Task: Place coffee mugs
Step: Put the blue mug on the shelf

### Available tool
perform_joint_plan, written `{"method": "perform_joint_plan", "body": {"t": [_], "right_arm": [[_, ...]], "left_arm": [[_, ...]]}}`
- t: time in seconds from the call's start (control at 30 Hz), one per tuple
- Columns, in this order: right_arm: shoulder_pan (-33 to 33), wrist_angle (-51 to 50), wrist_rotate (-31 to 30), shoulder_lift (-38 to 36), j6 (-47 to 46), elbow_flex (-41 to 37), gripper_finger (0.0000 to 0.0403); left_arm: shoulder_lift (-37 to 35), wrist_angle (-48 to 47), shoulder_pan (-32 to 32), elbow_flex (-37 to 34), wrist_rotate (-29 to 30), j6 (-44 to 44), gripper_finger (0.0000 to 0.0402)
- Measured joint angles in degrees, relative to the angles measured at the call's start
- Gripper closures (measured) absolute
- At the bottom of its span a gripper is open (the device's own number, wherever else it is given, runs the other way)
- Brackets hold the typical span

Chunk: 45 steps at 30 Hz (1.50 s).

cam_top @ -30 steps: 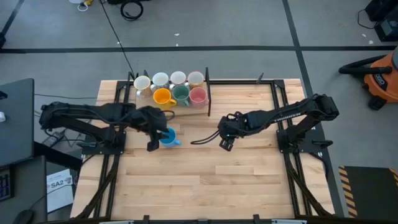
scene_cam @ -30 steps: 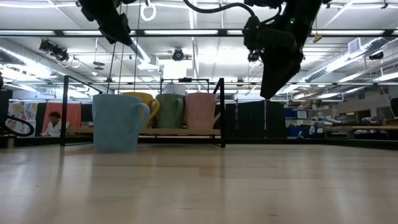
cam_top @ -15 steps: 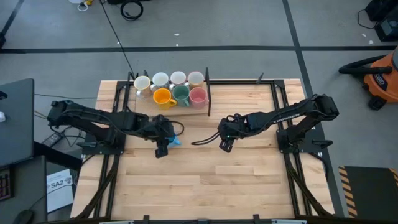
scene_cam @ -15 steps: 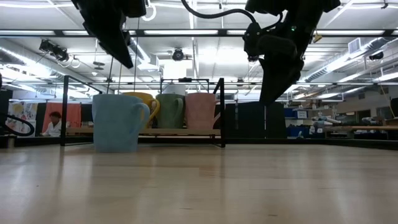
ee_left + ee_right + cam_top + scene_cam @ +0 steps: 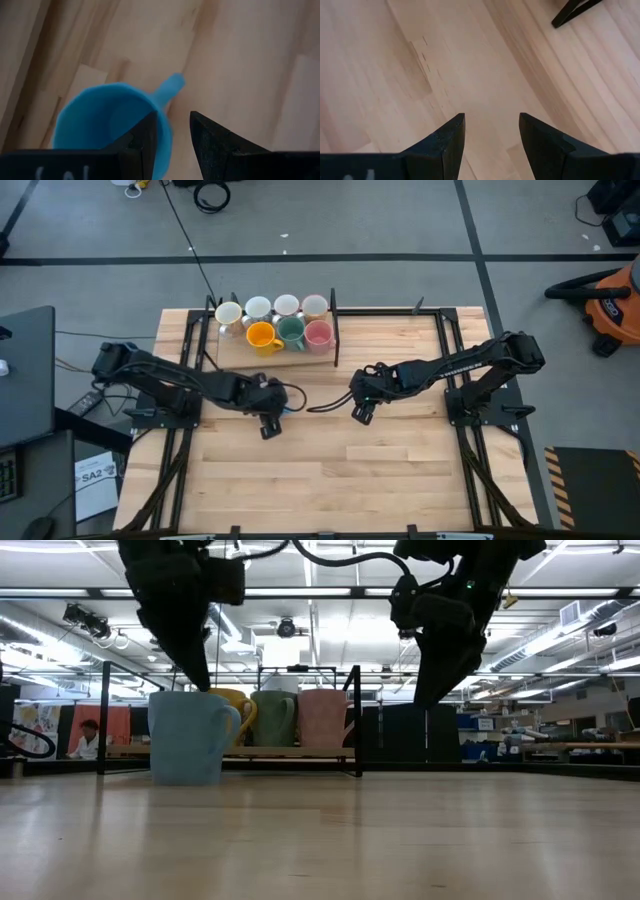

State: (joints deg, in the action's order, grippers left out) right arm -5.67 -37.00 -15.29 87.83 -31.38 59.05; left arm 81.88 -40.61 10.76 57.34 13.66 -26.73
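Note:
A light blue coffee mug stands upright on the wooden table, in front of the rack, its handle pointing away from the wrist. My left gripper is open and tipped down over it. One finger is over the mug's mouth, the other outside the wall beside the handle, with the tips at rim height. In the high view the left hand hides most of the mug. My right gripper hangs open over bare wood at the table's middle. My left gripper's fingers come slanting down from above and straddle the blue mug's wall close to the handle. Whether either finger touches the wall I cannot tell. The mug stands with its base on the table.
A wooden tray between black posts at the far edge holds white mugs in the back row. Orange, green and pink mugs are in front. Bare tabletop lies toward the near edge.
My left gripper has come down and toward the table's right edge, turning as it went, from beside the blue mug to over its rim. The mug has stayed where it was.

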Motion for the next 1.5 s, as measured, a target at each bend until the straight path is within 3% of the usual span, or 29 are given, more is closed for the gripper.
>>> {"method": "perform_joint_plan", "body": {"t": [0.37, 0.77, 1.03, 1.27, 1.5], "right_arm": [[0.0, 0.3, 0.1, 0.0, 0.0, 0.0, 0.0210], [0.0, 0.4, 0.0, 0.0, 0.0, 0.0, 0.0210], [0.0, 0.6, 0.4, 0.0, 0.0, 0.0, 0.0210], [0.0, 0.9, 0.4, 0.1, 0.0, 0.1, 0.0210], [0.0, 1.4, 0.7, 0.1, 0.0, 0.1, 0.0210]], "left_arm": [[5.5, -1.6, 0.0, 0.0, 1.2, -0.1, 0.0282], [5.5, -8.0, 0.0, 0.0, 1.1, 0.2, 0.0370], [5.4, -16.1, 0.0, 3.2, 1.2, 6.3, 0.0374], [0.1, -19.1, -1.3, 3.8, 2.2, 16.8, 0.0374], [-9.6, -25.9, -6.3, 3.8, 5.7, 21.1, 0.0374]]}}
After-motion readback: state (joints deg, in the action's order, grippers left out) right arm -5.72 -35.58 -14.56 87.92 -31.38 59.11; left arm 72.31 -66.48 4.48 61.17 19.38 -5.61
